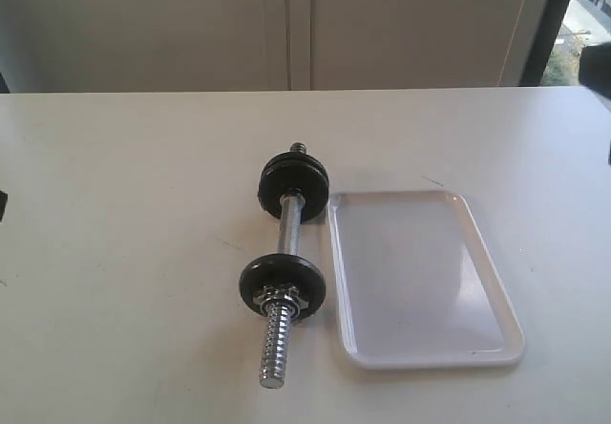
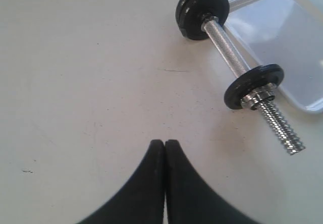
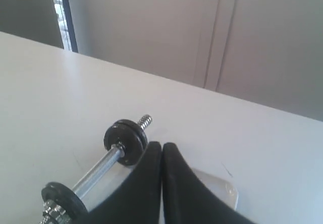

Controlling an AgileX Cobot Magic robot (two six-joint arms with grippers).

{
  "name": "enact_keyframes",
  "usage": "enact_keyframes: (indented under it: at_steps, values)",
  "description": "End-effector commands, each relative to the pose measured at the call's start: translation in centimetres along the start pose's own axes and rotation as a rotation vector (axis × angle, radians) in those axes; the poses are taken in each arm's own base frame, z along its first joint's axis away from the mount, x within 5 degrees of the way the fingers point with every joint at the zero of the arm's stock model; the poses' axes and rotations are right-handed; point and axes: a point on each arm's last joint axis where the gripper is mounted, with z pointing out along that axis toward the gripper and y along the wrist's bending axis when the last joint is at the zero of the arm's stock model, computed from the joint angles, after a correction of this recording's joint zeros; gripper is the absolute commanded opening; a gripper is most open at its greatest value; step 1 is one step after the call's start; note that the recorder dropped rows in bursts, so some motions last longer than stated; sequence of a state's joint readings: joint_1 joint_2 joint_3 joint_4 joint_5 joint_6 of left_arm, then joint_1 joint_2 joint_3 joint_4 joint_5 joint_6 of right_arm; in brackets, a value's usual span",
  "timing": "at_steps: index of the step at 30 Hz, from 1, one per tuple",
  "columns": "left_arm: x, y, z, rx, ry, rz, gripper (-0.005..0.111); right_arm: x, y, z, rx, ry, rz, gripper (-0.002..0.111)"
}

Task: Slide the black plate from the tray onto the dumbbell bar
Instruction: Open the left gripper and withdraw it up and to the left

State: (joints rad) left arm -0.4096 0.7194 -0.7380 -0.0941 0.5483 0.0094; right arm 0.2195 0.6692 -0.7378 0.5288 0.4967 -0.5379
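Note:
The chrome dumbbell bar [image 1: 289, 236] lies on the white table just left of the white tray [image 1: 420, 276]. One black plate [image 1: 283, 284] sits on the bar's near end, with a chrome collar nut [image 1: 281, 303] against it and bare thread [image 1: 276, 348] beyond. Two more black discs [image 1: 294, 183] sit together at the far end. No disc shows on the tray [image 2: 282, 32]. My left gripper [image 2: 165, 142] is shut on nothing over bare table, well short of the bar [image 2: 229, 47]. The right gripper [image 3: 162, 146] is also shut on nothing, off to the right of the tray [image 3: 222, 191]. The right gripper shows at the right edge of the exterior view.
A pale wall with cabinet panels [image 1: 296, 23] runs behind the table's far edge. A dark window frame [image 1: 549, 23] stands at the back right. White table top [image 1: 124, 252] stretches left of the bar.

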Motion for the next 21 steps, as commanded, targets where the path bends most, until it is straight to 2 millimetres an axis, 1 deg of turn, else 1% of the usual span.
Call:
enact_keyframes:
  at_steps: [1, 2, 7, 21]
  values:
    - [2.2, 0.35, 0.57, -0.041, -0.033, 0.02, 0.0, 1.26, -0.1, 0.41, 0.006, 0.038, -0.004, 0.0]
    - [2.46, 0.35, 0.61, -0.042, -0.034, 0.019, 0.0, 1.28, -0.08, 0.41, 0.004, 0.04, -0.004, 0.0]
    - [2.39, 0.33, 0.21, -0.046, -0.072, 0.021, 0.0, 1.25, -0.11, 0.42, 0.007, 0.036, -0.004, 0.0]
    - [2.4, 0.32, 0.11, -0.046, -0.076, 0.022, 0.0, 1.23, -0.1, 0.37, 0.007, 0.034, -0.004, 0.0]
